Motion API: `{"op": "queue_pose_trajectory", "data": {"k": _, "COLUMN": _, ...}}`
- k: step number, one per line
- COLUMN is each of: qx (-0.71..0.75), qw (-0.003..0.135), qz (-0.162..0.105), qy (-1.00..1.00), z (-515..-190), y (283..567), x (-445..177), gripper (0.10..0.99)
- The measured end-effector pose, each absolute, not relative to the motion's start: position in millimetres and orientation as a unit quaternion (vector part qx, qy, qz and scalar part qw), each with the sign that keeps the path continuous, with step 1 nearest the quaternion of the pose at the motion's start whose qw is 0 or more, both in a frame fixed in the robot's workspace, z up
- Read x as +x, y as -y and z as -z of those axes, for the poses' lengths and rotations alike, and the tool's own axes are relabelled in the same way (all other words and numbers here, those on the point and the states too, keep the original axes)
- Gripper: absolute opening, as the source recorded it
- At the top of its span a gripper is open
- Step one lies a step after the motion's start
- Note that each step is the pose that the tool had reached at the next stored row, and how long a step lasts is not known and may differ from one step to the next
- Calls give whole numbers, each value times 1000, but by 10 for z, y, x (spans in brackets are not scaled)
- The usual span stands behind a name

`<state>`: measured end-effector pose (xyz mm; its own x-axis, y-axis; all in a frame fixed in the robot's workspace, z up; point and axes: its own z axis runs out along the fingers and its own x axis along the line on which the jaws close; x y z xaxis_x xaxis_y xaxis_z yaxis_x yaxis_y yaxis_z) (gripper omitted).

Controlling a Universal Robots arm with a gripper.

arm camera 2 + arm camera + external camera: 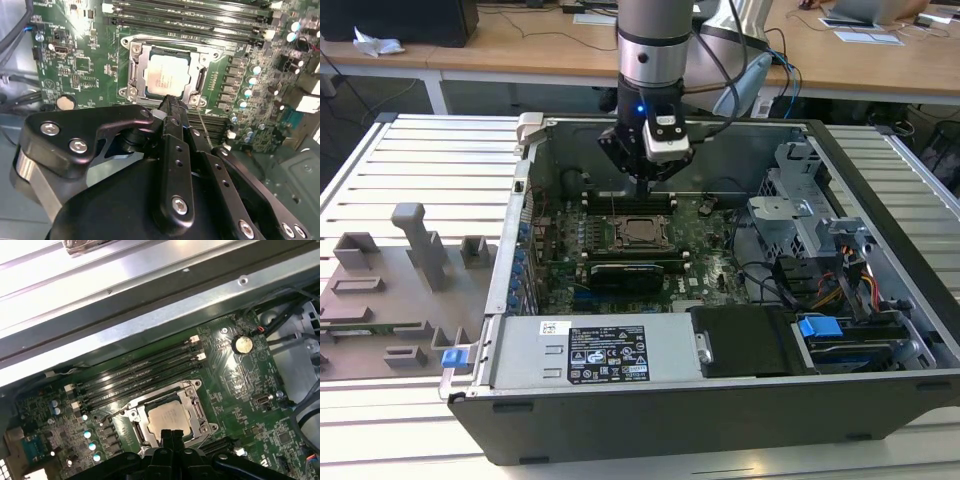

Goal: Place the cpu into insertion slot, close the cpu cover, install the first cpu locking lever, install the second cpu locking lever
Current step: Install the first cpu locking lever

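We found 1 cpu (167,75) lying in the 1 insertion slot (201,80), framed by 1 flat cpu cover (142,57), just beyond the tip of the 1 claw (169,100), which was pressed together.

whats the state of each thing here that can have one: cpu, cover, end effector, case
cpu: seated flat in the insertion slot
cpu cover: down, framing the chip
end effector: shut, holding nothing, tip by the socket's edge
computer case: lying flat, open side up
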<state>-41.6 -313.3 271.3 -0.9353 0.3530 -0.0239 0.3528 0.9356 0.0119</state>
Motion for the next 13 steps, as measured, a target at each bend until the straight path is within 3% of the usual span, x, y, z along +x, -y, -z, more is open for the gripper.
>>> {"op": "queue_pose_trajectory", "data": {"k": 13, "qx": 92, "qw": 12, "qz": -5, "qy": -996, "z": -2713, "y": 3133, "x": -416, "gripper": 106}}
